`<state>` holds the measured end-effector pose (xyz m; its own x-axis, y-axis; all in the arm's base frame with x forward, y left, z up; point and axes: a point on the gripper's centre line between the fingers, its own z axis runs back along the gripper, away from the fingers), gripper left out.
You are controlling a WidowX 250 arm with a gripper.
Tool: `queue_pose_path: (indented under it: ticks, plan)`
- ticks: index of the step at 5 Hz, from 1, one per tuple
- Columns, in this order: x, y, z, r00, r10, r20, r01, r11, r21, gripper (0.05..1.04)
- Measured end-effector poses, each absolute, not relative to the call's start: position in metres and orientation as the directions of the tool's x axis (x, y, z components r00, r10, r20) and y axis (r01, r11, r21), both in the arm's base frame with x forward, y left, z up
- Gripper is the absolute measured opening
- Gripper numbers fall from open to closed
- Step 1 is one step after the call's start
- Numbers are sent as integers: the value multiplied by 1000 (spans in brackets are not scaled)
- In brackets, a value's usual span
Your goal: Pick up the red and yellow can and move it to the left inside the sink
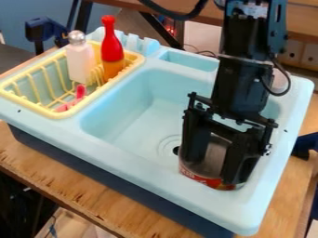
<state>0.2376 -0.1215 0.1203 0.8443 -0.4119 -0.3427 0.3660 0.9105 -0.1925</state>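
The black robot arm (243,86) comes down from the far edge, right of centre, its forearm nearly vertical. The gripper (214,170) hangs at the near right, its two fingers (240,158) pointing downward, spread wide apart.

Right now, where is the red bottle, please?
In the camera view, the red bottle stands at upper left, in the yellow rack, just right of the white shaker.
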Motion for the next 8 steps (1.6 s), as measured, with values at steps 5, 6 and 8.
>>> queue_pose_path:
  ticks: [5, 6, 8]
  plan:
    - [276, -95, 111, 836, -260, -484, 367, 919, 141, 999]
    - [278, -84, 113, 841, -228, -491, 373, 902, 218, 999]
    - [276, -73, 114, 845, -198, -497, 368, 890, 270, 999]
